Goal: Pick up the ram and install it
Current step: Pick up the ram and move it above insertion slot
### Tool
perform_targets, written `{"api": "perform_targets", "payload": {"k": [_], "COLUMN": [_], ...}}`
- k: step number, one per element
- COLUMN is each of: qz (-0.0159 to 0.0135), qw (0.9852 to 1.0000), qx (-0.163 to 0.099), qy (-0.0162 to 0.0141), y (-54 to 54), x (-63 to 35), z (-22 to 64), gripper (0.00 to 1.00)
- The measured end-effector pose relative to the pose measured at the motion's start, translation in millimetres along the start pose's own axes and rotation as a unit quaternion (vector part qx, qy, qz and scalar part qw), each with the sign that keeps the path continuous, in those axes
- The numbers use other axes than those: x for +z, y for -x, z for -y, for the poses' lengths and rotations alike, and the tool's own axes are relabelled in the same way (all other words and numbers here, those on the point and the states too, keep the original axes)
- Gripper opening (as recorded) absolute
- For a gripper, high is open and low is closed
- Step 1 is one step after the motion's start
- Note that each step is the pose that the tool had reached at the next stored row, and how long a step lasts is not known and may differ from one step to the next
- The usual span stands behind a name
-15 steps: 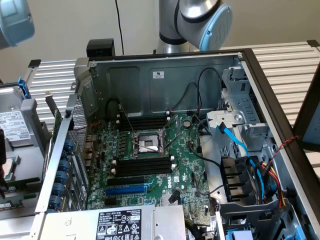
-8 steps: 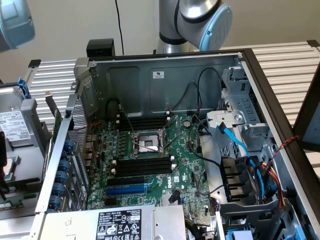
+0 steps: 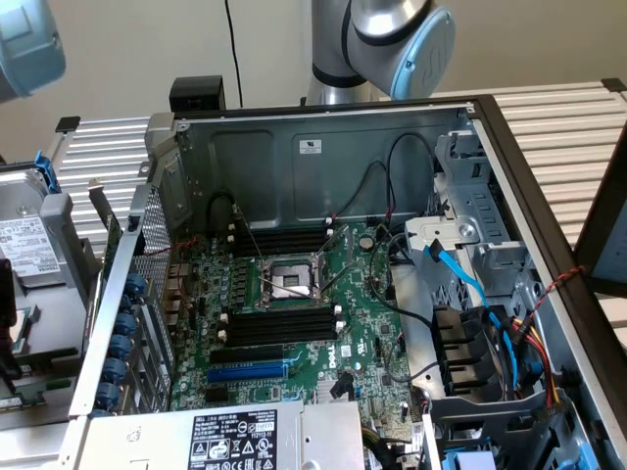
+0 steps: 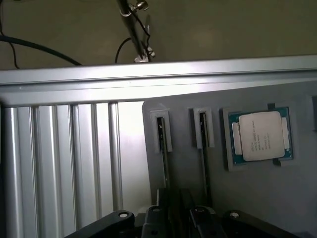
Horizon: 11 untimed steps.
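Observation:
Two ram sticks stand on edge in the holders of a grey tray (image 4: 277,198); one ram (image 4: 163,148) is nearer the tray's edge, the other ram (image 4: 203,144) is beside it. In the wrist view my gripper (image 4: 176,214) hovers over the near ends of these sticks, its dark fingers (image 4: 154,213) apart and holding nothing. In the exterior view the open computer case (image 3: 323,147) shows the motherboard with long black empty memory slots (image 3: 284,328) on both sides of the processor socket (image 3: 289,282).
A processor chip (image 4: 260,136) lies in a pocket of the tray next to the sticks. Ribbed aluminium table (image 4: 64,163) surrounds the tray. Inside the case are a blue slot (image 3: 250,372), loose cables (image 3: 460,269) and a drive cage (image 3: 490,352). The arm's base (image 3: 392,39) rises behind the case.

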<state>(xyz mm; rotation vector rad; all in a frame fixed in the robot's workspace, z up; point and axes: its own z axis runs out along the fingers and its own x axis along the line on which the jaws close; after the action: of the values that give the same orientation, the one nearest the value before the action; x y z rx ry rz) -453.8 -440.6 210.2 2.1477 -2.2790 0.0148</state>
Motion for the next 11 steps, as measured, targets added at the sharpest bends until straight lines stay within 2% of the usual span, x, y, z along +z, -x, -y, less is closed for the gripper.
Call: {"api": "perform_targets", "payload": {"k": [3, 11], "qz": [0.0001, -0.0001], "qw": [1.0, 1.0], "qx": [0.0, 0.0], "qy": [-0.001, -0.0015], "y": [0.0, 0.0], "x": [2.3, 6.2], "z": [-0.1, -0.1], "gripper": [0.25, 0.25]}}
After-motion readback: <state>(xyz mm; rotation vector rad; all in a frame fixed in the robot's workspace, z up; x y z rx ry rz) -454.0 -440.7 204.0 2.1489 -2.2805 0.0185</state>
